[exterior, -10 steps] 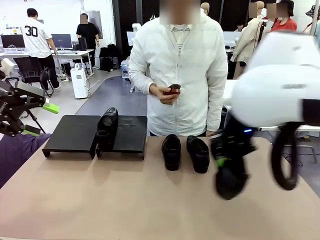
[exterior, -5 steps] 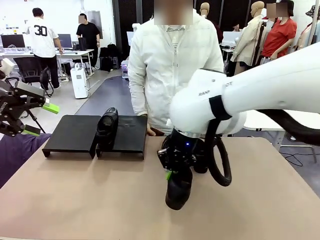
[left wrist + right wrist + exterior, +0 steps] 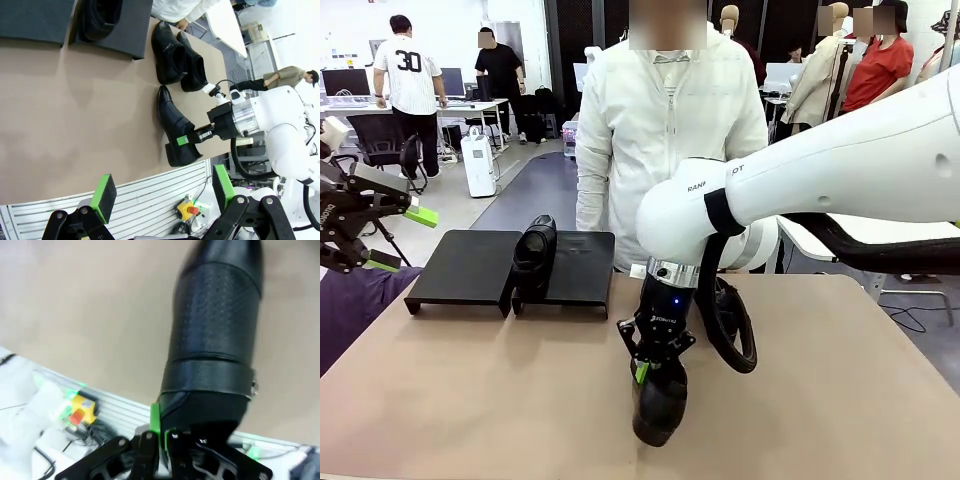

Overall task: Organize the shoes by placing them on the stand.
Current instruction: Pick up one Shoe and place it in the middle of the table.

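Right gripper is down at the lower centre of the front view, clamped tight on a black dress shoe. It has the shoe by the rim of the opening, low over the tan table; touching it or just clear, I can't tell. The right wrist view gets right up close: a green pad pressed against the shoe's edge, a strap across the upper, the toe running away toward the top of the frame.

From the front, the white arm blocks whatever is behind it. The left wrist view fills that in: two more shoes side by side and touching, upper centre of that frame, just beyond the held shoe's tip. A person's hand is at the table's far edge beside them.

The fourth shoe sits on the stand, upper left of the front view, on the right-hand platform, hard by the gap between the two platforms.

Left gripper hangs at the left edge of the front view, jaws spread wide, nothing between them.

A second ago the right arm was over at the right side of the frame with its shoe, and the pair stood in plain view mid-table. It has swept across to the centre and now covers them. The person in the white jacket was holding a small dark red thing at chest height; those hands are lowered now. The shoe on the stand and the left gripper haven't budged.
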